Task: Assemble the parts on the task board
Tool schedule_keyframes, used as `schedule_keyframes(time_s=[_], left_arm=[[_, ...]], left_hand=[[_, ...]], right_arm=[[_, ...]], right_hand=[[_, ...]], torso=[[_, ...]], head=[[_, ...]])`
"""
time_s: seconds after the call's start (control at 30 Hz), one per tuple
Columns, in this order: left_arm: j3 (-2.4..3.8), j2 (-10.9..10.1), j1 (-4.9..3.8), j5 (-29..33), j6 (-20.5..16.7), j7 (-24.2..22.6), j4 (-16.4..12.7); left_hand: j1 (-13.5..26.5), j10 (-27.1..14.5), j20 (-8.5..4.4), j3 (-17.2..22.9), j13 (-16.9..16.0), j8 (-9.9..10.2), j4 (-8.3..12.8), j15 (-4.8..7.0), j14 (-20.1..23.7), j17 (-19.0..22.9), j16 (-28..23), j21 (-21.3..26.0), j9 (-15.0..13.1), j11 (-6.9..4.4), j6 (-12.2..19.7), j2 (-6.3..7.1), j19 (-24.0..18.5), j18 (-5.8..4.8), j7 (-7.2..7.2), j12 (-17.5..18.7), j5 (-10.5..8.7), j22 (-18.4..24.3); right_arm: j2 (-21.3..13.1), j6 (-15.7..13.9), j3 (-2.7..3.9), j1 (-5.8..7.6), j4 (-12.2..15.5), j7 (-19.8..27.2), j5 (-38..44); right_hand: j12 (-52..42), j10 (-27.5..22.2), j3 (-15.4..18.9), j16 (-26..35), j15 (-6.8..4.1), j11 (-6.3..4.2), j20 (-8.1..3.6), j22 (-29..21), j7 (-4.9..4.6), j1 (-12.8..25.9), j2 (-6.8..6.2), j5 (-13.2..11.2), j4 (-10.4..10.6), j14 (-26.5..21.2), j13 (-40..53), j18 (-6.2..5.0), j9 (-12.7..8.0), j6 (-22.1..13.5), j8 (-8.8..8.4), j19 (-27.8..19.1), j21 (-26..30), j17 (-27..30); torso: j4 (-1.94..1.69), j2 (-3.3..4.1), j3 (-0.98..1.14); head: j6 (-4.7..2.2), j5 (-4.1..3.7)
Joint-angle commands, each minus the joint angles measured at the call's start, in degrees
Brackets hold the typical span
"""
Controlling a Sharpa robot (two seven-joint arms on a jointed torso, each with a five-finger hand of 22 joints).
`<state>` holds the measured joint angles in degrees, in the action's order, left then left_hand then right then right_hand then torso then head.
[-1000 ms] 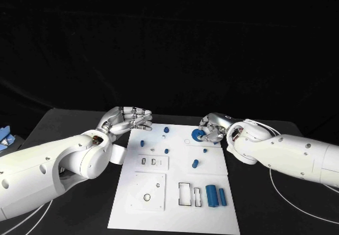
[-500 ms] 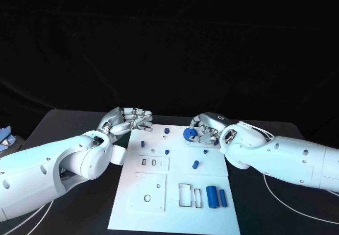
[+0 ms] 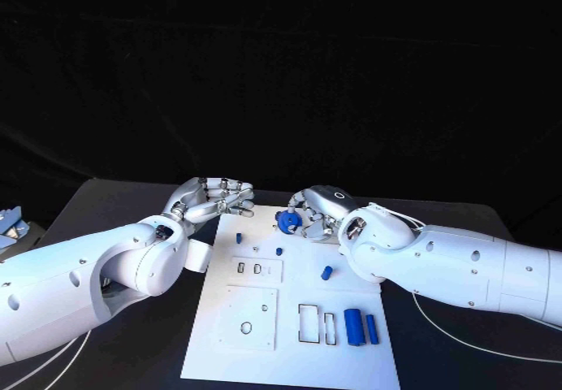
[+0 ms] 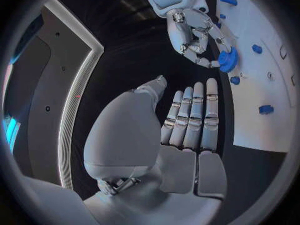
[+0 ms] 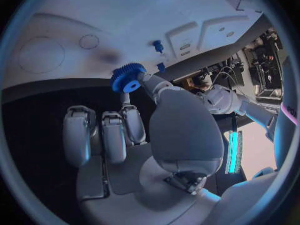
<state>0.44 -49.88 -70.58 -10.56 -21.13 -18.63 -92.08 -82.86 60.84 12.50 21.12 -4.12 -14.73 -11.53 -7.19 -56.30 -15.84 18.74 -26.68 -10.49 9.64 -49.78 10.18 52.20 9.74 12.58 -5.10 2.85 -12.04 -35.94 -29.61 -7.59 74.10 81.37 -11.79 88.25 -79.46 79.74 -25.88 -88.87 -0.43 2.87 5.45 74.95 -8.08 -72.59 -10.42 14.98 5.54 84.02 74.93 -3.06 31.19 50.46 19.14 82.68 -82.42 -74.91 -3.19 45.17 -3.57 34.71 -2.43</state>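
Observation:
The white task board (image 3: 293, 325) lies in the middle of the black table. My right hand (image 3: 314, 213) hangs over the board's far end and pinches a blue gear (image 3: 288, 223) (image 5: 128, 78) (image 4: 227, 60) between thumb and fingers. My left hand (image 3: 211, 199) hovers off the board's far left corner, palm sideways, fingers together and empty (image 4: 187, 120). Small blue pegs (image 3: 238, 238) (image 3: 278, 251) stand on the board near the gear. A blue piece (image 3: 325, 272) lies mid-board, and two blue cylinders (image 3: 352, 326) lie at the near right.
Two rectangular slots (image 3: 305, 322) sit next to the cylinders, and a plate with a round hole (image 3: 245, 327) sits near left. White cables (image 3: 469, 341) run over the table at the right. A pale object (image 3: 10, 224) lies at the far left edge.
My right hand has carried the blue gear leftward across the board's far end, from the right edge toward the middle. The left hand has stayed in place.

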Motion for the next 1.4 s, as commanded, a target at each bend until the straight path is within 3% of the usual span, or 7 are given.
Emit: schedule_keyframes(time_s=[0.03,0.13,0.23,0.73,1.4], left_arm=[[0.04,0.1,-0.06,0.7,0.7,-1.0,-0.2],[0.04,0.1,-0.06,0.7,0.7,-1.0,-0.3],[0.04,0.1,-0.06,0.7,0.8,-1.0,-0.3],[0.05,0.2,-0.07,0.7,1.0,-1.1,-0.4],[0.05,0.2,-0.07,0.7,1.3,-0.9,-0.4]], left_hand=[[0.1,-0.1,0.08,0.0,0.1,0.2,0.3,0.21,-0.2,-0.1,0.3,-0.2,-0.1,0.04,-0.1,-0.16,-0.5,0.56,0.24,0.3,0.06,-0.1],[0.1,-0.1,0.08,0.0,0.1,0.2,0.3,0.21,-0.2,-0.1,0.3,-0.2,-0.1,0.04,-0.1,-0.16,-0.5,0.56,0.24,0.3,0.06,-0.1],[0.1,-0.1,0.08,0.0,0.1,0.2,0.3,0.21,-0.2,-0.1,0.3,-0.2,-0.1,0.04,-0.1,-0.16,-0.5,0.56,0.24,0.3,0.06,-0.1],[0.1,-0.1,0.09,0.0,0.1,0.2,0.4,0.19,-0.2,-0.1,0.3,-0.2,-0.1,0.05,-0.1,-0.15,-0.5,0.54,0.24,0.3,0.06,-0.1],[0.1,-0.1,0.09,0.0,0.1,0.2,0.4,0.19,-0.2,-0.1,0.3,-0.2,-0.1,0.05,-0.1,-0.15,-0.5,0.54,0.24,0.3,0.06,-0.1]], right_arm=[[0.9,-1.1,0.02,-0.04,-0.8,-0.2,1.7],[1.8,-1.1,0.02,-0.08,-1.4,-0.1,1.7],[2.8,-0.9,0.01,-0.13,-2.1,-0.1,1.9],[6.2,0.0,-0.15,-0.73,-5.4,-0.2,2.1],[7.5,2.6,-0.32,-1.19,-7.1,-0.5,2.1]], right_hand=[[0.0,0.5,-0.3,-0.3,-0.56,-0.04,-0.13,5.2,0.58,-0.3,0.15,0.2,0.0,5.3,1.3,0.48,0.4,0.7,0.28,0.4,-0.3,-12.0],[0.0,0.4,-0.4,-0.3,-0.56,-0.01,-0.15,5.3,0.53,-0.2,0.07,0.1,0.0,5.3,1.3,0.49,0.4,0.6,0.15,0.4,-0.4,-11.9],[0.0,0.5,-0.5,-0.3,-0.53,0.03,-0.15,5.3,0.48,-0.2,-0.05,-0.1,-0.1,5.3,1.4,0.50,0.4,0.5,-0.01,0.4,-0.4,-11.9],[0.2,0.3,-0.9,-0.3,-0.43,0.19,-0.11,5.3,0.29,0.1,-0.25,-0.6,0.0,5.3,1.2,0.48,0.3,0.2,-0.49,0.4,-0.3,-11.8],[0.4,0.1,-1.3,-0.2,-0.24,0.40,0.02,5.0,0.05,0.5,-0.53,-1.6,0.0,5.2,1.0,0.41,0.2,-0.1,-1.07,0.1,0.0,-11.6]], torso=[[-0.08,-0.03,-0.12],[-0.28,-0.02,-0.23],[-0.08,0.03,-0.06],[-0.07,0.03,-0.07],[-0.05,0.03,-0.06]], head=[[0.03,0.07],[0.11,-0.04],[0.09,0.16],[0.36,0.20],[0.85,0.39]])
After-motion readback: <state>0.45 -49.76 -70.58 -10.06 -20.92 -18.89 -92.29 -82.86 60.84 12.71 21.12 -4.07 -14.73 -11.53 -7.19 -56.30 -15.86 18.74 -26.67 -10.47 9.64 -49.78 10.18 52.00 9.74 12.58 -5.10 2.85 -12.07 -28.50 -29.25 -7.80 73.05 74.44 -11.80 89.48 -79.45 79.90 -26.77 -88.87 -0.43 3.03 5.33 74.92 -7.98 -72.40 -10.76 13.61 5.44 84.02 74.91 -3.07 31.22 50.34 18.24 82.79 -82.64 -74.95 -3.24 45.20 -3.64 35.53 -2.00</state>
